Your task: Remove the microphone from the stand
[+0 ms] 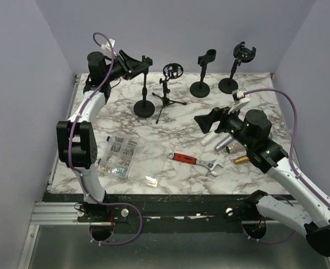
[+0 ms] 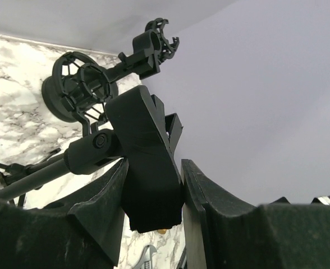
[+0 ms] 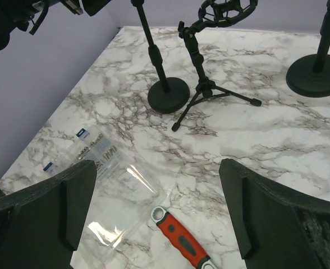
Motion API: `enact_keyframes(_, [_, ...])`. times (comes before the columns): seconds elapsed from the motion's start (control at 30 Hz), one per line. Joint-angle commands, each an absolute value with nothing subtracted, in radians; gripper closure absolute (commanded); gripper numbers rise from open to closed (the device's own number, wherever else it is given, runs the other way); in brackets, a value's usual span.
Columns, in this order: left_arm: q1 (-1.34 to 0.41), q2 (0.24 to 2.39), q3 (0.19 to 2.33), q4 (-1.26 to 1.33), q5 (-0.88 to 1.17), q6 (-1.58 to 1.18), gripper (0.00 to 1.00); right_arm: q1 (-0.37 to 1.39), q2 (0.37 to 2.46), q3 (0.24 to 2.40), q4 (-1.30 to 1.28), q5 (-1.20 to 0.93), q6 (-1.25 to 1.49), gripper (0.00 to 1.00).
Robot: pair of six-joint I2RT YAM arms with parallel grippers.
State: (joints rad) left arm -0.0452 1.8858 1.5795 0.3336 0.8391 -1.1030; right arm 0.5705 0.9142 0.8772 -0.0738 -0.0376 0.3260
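Left wrist view has the left gripper clamped on the black clip head atop the round-base stand at the far left. No microphone sits in it. The grasp looks made. Next comes a pull along the clip's axis, without tipping the stand. That arm reaches far, wrist raised. The right gripper hovers wide open at mid-right.
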Motion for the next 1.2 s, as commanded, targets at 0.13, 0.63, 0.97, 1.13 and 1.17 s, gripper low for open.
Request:
enact_keyframes(0.13, [-0.015,1.830,1.395,0.466,0.816,-1.103,1.00,0.571,0.938,0.849,-0.072,-0.027,0.359,0.00])
enact_keyframes(0.63, [-0.009,1.792,1.340,-0.047,0.709,-0.932,1.00,0.572,0.970,0.830,-0.051,-0.057,0.384,0.00])
enact_keyframes(0.97, [-0.009,1.833,1.374,-0.203,0.662,-0.873,1.00,0.572,0.968,0.814,-0.044,-0.057,0.395,0.00])
enact_keyframes(1.13, [-0.009,1.860,1.380,-0.203,0.660,-0.880,1.00,0.572,0.959,0.806,-0.044,-0.057,0.401,0.00])
enact_keyframes(1.17, [-0.009,1.864,1.386,-0.205,0.658,-0.879,1.00,0.572,0.956,0.803,-0.044,-0.055,0.401,0.00])
